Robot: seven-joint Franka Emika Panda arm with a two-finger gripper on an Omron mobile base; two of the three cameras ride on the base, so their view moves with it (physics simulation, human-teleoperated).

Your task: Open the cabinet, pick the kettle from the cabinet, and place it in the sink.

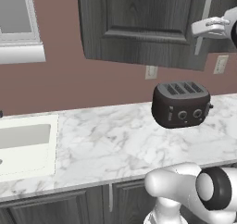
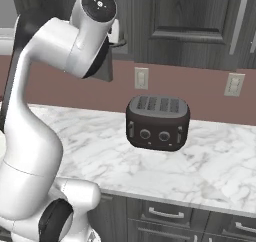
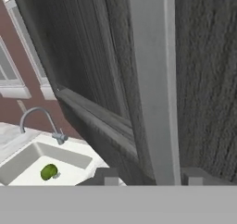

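The cabinet (image 1: 139, 19) is a dark wood-grain wall unit whose recessed-panel door carries a long silver bar handle (image 3: 152, 79). My gripper (image 3: 152, 177) has that handle between its two finger tips, and the fingers look open around it. In the left base view the gripper (image 1: 198, 29) reaches the handle (image 1: 204, 15) from the right, at the door's right edge. The door's lower corner (image 2: 103, 68) hangs lower than the neighbouring cabinets, as if swung out a little. The white sink (image 1: 52, 140) sits at the counter's left end. Its grey gooseneck tap (image 3: 39, 119) is in the hand view. The kettle is hidden.
A dark four-slot toaster (image 1: 181, 105) stands on the white marble counter (image 1: 106, 144) below the cabinet. A small green object (image 3: 48, 171) lies in the sink basin (image 3: 69, 156). A window (image 1: 16, 15) is above the sink. Wall outlets (image 2: 141, 78) sit behind the toaster.
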